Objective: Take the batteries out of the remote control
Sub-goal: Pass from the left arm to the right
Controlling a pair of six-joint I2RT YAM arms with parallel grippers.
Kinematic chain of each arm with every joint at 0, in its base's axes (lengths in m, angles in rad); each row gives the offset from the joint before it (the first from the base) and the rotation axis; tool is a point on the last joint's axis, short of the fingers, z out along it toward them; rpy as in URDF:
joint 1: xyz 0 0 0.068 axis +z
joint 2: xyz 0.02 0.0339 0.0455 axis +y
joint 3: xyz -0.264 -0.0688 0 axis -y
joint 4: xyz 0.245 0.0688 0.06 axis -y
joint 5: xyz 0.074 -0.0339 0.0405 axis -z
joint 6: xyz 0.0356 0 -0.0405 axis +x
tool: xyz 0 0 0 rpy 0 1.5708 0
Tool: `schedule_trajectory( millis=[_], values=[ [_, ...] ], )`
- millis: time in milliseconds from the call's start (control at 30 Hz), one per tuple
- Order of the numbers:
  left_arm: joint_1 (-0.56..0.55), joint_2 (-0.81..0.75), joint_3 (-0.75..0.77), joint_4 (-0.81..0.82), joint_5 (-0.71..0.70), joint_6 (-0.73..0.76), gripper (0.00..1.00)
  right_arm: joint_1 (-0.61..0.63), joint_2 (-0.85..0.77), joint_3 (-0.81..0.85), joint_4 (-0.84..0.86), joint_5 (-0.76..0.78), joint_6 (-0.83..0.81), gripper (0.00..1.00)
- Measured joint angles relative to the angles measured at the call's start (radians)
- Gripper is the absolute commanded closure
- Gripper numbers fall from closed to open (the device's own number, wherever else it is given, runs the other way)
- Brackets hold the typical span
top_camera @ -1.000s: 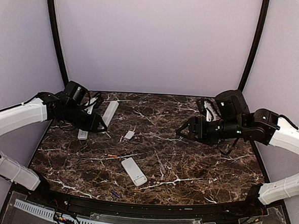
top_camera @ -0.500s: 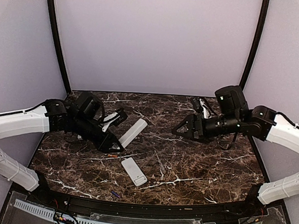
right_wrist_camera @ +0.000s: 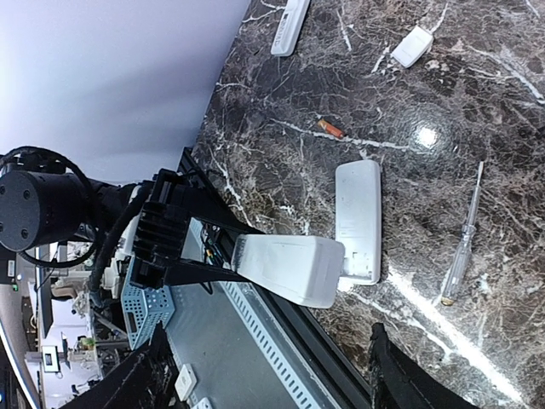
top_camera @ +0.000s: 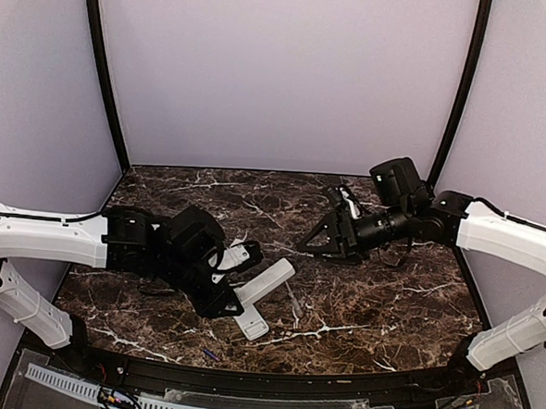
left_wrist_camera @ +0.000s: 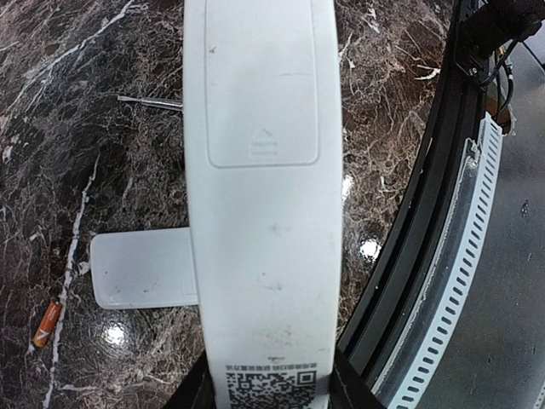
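A white remote control (left_wrist_camera: 264, 196) in the left hand (top_camera: 227, 301), cover side out, aimed at the spread right hand (top_camera: 313, 243).

The left hand pinches the remote control by its QR-code end above the near-centre tabletop (top_camera: 387, 304). Its long axis runs far-right toward the right hand, whose fingers are wide apart and empty. The closed battery cover (left_wrist_camera: 262, 94) bears only an arrow mark, and no brand is readable. One orange battery (right_wrist_camera: 330, 129) lies loose on the tabletop.
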Motion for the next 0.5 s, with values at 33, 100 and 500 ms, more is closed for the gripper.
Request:
schedule_trajectory(
  millis=[33, 100, 500],
  values=[
    [-0.003, 0.005, 0.003, -0.002, -0.004, 0.0, 1.0, 0.0, -0.003, -0.009, 0.013, -0.012, 0.005, 0.22],
    [-0.007, 0.009, 0.014, -0.008, -0.015, 0.005, 1.0, 0.002, -0.012, -0.044, 0.043, -0.028, 0.021, 0.24],
    [-0.035, 0.014, 0.045, -0.021, -0.021, 0.055, 1.0, 0.042, 0.01, -0.153, 0.173, -0.055, 0.129, 0.34]
  ],
)
